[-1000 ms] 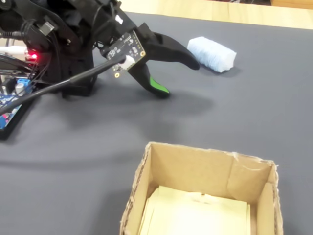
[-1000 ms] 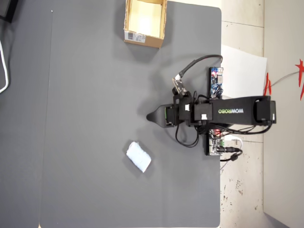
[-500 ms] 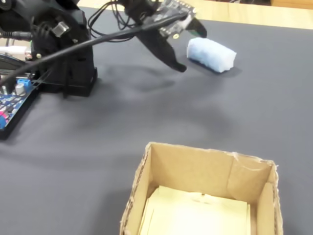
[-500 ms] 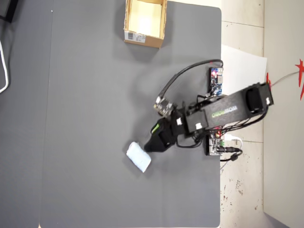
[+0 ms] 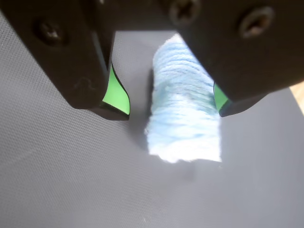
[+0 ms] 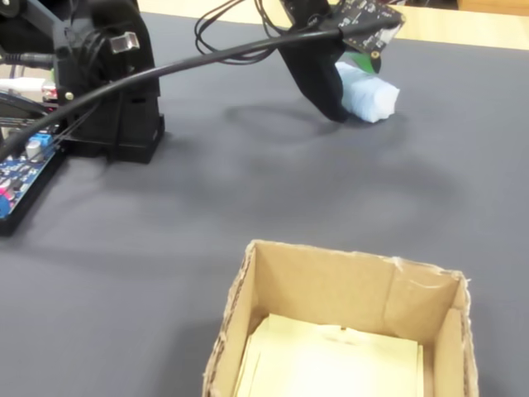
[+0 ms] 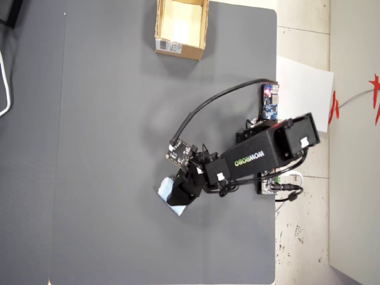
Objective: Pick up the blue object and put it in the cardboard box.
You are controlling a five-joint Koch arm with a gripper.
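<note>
The blue object (image 5: 183,104) is a pale, fuzzy block lying on the grey mat. In the wrist view my gripper (image 5: 171,111) is open and straddles it: the right green pad (image 5: 219,97) is at its side, and a gap shows before the left pad (image 5: 116,92). In the fixed view the gripper (image 6: 351,87) covers the left end of the blue object (image 6: 374,98). From overhead the gripper (image 7: 178,193) hides most of the blue object (image 7: 165,189). The cardboard box (image 6: 318,285) stands open in the foreground, at the mat's top edge in the overhead view (image 7: 191,52).
The arm's black base (image 6: 116,91) stands at the left of the fixed view, with a blue circuit board (image 6: 16,174) beside it. A thick black cable (image 6: 207,58) runs to the wrist. A white sheet (image 7: 303,89) lies off the mat's right edge.
The arm has swung from the mat's middle over to the blue object. The open gripper has come down around it. The blue object and the box have not moved.
</note>
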